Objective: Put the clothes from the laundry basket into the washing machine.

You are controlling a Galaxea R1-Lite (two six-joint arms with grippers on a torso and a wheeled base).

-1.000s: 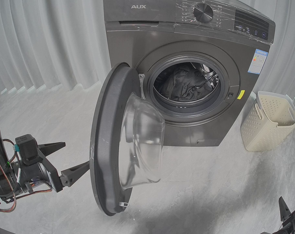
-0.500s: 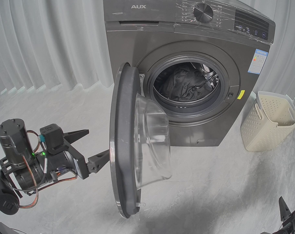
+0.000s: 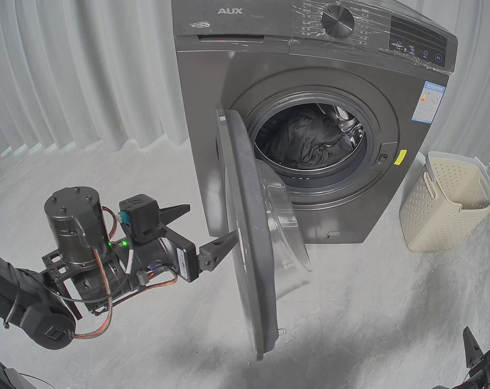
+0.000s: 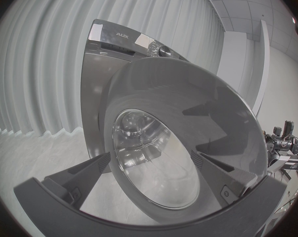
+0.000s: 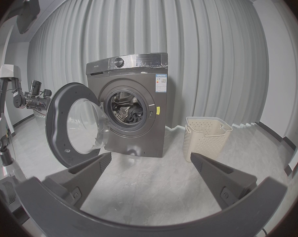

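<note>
- Your left hand (image 3: 211,223), fingers spread and empty, has pushed the door (image 3: 247,228) further toward shut.
- Clothes (image 3: 307,139) lie inside the washing machine (image 3: 228,76); the basket (image 3: 450,206) stands beside it.
- Your right hand (image 5: 149,157) hangs released.

Our washing machine (image 3: 212,82) is dark grey, its clothes (image 3: 304,139) black. The door (image 3: 245,233) by the black fingers (image 3: 215,249) of our left gripper (image 3: 211,222) is grey, and the laundry basket (image 3: 434,217) is dotted cream.

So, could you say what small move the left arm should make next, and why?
Probably push the door shut: the open left gripper has one finger against its outer face, the door stands half-swung, and dark clothes lie in the drum.
</note>
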